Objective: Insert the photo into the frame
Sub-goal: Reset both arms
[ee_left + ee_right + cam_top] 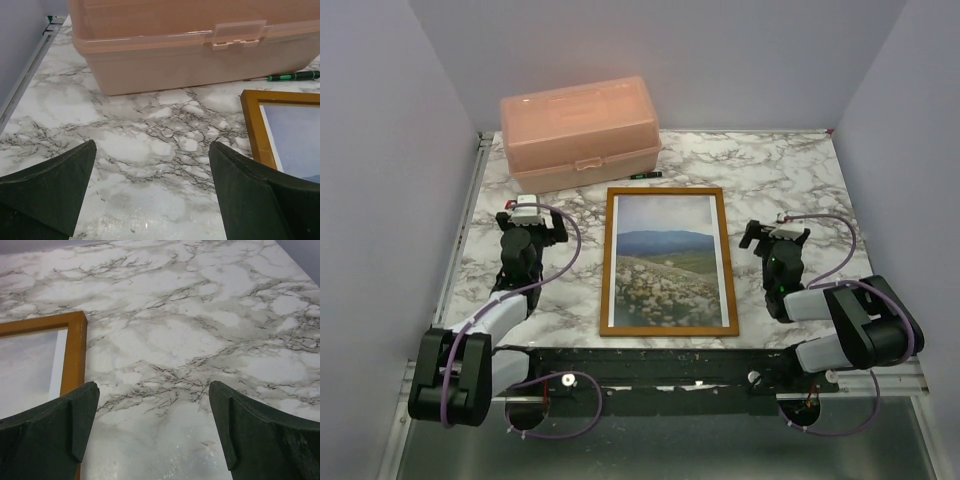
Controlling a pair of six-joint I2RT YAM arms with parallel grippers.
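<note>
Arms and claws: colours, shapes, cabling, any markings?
The left arm and right arm have black joints and pale grey links, with a purple cable looping along each. The left claw and right claw have matte black, wedge-shaped fingers. No markings are legible.

The left arm [470,345] is reaching forward from its base with its elbow folded back. The left gripper [528,208] is pointing away, its fingers [50,192] standing wide apart and gripping nothing. The right arm [845,325] is mirroring that pose, and the right gripper [775,235] is likewise holding its fingers [257,437] spread and empty. Both wrists seem to be tilting slightly downward, though the overhead view is leaving this unclear.
</note>
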